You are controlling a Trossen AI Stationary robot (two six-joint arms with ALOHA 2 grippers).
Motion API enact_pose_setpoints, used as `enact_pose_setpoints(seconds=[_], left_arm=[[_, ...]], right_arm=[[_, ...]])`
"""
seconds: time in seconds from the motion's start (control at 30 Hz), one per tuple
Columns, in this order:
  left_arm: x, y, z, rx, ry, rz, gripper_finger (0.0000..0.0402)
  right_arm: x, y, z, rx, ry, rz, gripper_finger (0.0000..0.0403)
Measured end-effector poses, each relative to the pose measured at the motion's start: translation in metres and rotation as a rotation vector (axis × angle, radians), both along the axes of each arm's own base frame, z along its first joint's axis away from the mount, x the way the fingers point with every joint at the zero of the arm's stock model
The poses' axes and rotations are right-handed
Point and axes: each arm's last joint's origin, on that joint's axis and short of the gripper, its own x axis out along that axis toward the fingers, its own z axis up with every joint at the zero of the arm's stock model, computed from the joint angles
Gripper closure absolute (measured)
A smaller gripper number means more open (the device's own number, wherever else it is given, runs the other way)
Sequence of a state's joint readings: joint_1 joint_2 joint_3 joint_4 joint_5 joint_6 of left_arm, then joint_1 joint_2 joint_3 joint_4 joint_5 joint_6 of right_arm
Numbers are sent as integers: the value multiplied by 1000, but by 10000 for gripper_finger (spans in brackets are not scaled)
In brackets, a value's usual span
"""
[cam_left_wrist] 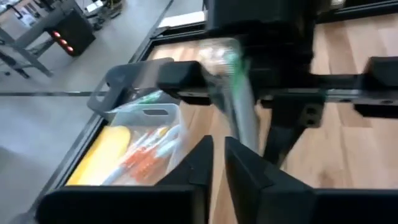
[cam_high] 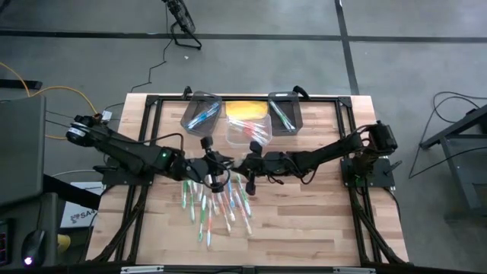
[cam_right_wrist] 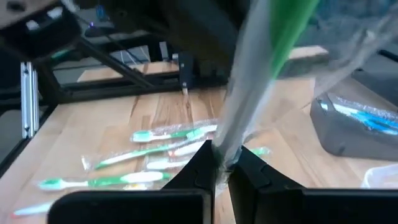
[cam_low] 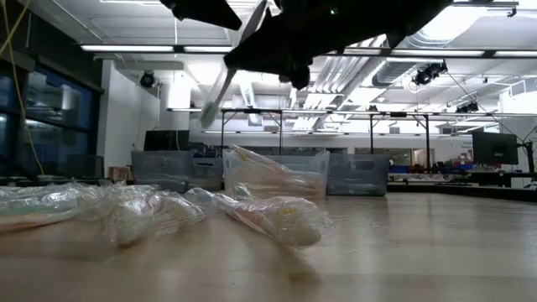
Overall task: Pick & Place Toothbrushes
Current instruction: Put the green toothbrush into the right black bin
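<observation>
right claw (cam_right_wrist: pixel 221 163) clenched on a wrapped green toothbrush (cam_right_wrist: pixel 273 56), held up over the worktop (cam_high: pixel 319 221). left claw (cam_left_wrist: pixel 217 155) close by, fingers barely parted, gripping nothing visible. more toothbrushes (cam_high: pixel 217 205) scattered below, others in bins (cam_high: pixel 201 113).
</observation>
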State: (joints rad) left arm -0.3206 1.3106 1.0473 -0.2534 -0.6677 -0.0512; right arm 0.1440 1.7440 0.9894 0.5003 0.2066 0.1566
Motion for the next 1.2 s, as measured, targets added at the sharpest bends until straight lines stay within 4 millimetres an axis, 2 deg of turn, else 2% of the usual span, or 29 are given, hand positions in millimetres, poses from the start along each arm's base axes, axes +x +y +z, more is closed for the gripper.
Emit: enact_pose_setpoints(seconds=[0.2,0.4,0.6,0.73,0.83,1.1,1.2], left_arm=[[-11,4,5,47,32,16,296],[-38,14,14,43,76,83,247],[-63,24,14,-4,122,208,242],[-72,28,2,-17,135,268,242],[-77,30,-10,-23,144,289,242],[-92,35,-39,-53,143,333,242],[-98,37,-49,-77,135,340,242]], right_arm=[[-5,-2,6,-23,84,-31,390],[-24,-17,31,-63,209,-155,390],[-53,-65,63,-21,403,-308,390],[-66,-100,88,44,546,-357,390],[-71,-123,111,104,551,-377,390],[-94,-177,135,270,680,-382,390],[-98,-199,133,336,764,-370,390]])
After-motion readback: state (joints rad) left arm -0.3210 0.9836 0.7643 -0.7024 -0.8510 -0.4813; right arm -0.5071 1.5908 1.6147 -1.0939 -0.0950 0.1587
